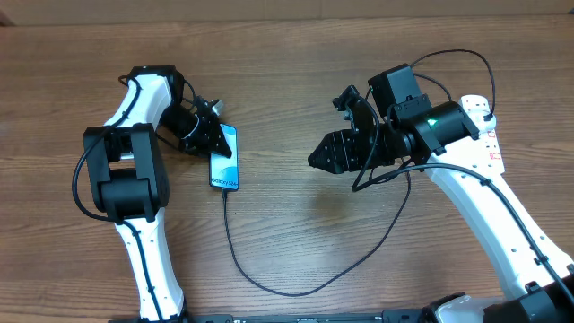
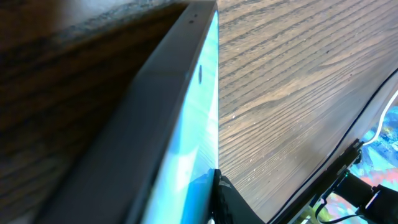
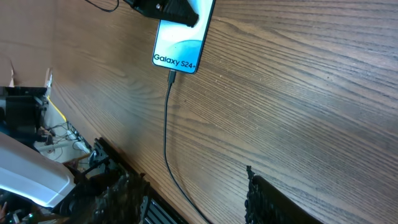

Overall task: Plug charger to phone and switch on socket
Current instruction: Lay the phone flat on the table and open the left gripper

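From above, I saw the phone (image 1: 225,159) flat on the table (image 1: 296,54), with the charger (image 1: 225,215) in its bottom end. The left gripper (image 1: 208,135) covered its top. The right gripper (image 1: 318,158) was well apart. Left wrist: I could not tell its jaws. Right wrist: jaws wide, holding nothing.

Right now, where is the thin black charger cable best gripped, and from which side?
Probably take the thin black charger cable at the bottom of its loop flat on the wooden table, away from the slim blue-screened phone. Come from straight above, fingers astride it: it lies too thin and low for a side approach.
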You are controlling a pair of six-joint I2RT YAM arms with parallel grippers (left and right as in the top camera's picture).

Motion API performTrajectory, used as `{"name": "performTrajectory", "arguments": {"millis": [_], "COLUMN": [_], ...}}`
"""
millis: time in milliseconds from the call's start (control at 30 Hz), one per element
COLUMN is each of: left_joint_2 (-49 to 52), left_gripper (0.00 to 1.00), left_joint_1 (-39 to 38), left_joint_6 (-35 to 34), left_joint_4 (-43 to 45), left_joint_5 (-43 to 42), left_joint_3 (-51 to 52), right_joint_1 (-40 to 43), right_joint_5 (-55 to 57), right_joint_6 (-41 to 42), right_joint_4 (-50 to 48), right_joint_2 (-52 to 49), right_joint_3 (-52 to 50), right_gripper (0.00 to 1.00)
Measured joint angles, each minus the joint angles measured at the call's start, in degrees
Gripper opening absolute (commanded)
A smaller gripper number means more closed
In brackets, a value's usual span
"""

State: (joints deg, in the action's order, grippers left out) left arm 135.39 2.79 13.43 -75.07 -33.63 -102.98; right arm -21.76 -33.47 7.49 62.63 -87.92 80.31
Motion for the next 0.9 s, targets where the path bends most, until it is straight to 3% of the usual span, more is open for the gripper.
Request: {"name": "performTrajectory", "arguments": {"millis": [433, 733, 900], "left_joint_2": [0.0, -0.2, -0.4], "left_gripper": [0.32, 0.47, 0.47], "left_joint_1": [0.0, 0.0, -0.1], "left_joint_6": [-1.3, -1.5, -1.7], "left_joint_4": [0.1, -0.1, -0.2], "left_joint_5": [3.1, 2.7, 3.2], "left_joint_3": [0.0, 0.0, 0.0], "right_joint_1": [0.0, 0.0, 0.0], "right_joint_5": [0.0, 0.1, 0.1], "right_joint_6": [0.0, 0.0, 0.0], "right_joint_4": [0.0, 0.5, 0.5], "right_joint_2": [0.0, 0.0, 0.0], "right_joint_3": [0.0, 0.0, 0.0], "right_gripper": [0.56, 0.56, 0.56]}}
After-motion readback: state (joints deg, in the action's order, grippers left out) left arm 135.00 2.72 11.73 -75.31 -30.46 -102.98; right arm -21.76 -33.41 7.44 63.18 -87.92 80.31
